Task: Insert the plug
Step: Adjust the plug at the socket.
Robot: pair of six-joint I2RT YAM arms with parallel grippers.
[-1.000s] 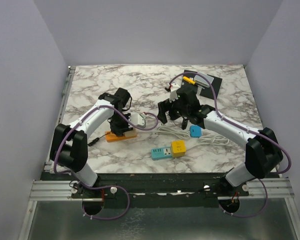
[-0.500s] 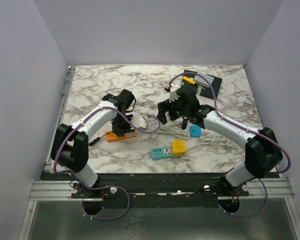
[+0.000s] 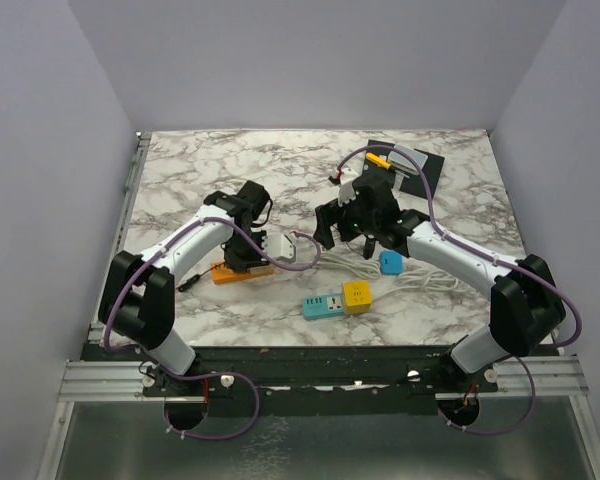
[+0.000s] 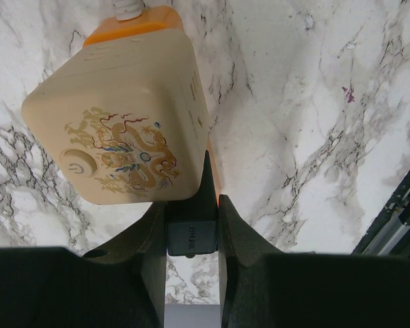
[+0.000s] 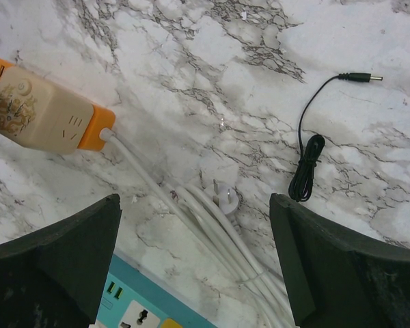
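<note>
My left gripper (image 4: pixel 191 213) is shut on a small black plug (image 4: pixel 191 236), its fingers pressed against both sides. The plug sits right beside a cream socket block (image 4: pixel 116 130) with a dragon print and orange edges; whether they touch is hidden. From above, the left gripper (image 3: pixel 242 250) stands over that block (image 3: pixel 278 245). My right gripper (image 3: pixel 355 225) hangs open above a bundle of white cable (image 5: pixel 212 229) ending in a white three-pin plug (image 5: pixel 226 197); nothing is between its fingers.
A teal and yellow power strip (image 3: pixel 338 299) lies near the front middle, with a small blue piece (image 3: pixel 390 262) to its right. A thin black lead with a barrel tip (image 5: pixel 307 154) lies right of the white plug. A black pad (image 3: pixel 420 170) is at the back right.
The left gripper and its black plug have barely moved, and the cream socket block is still in the same place. The right arm has stayed put.
</note>
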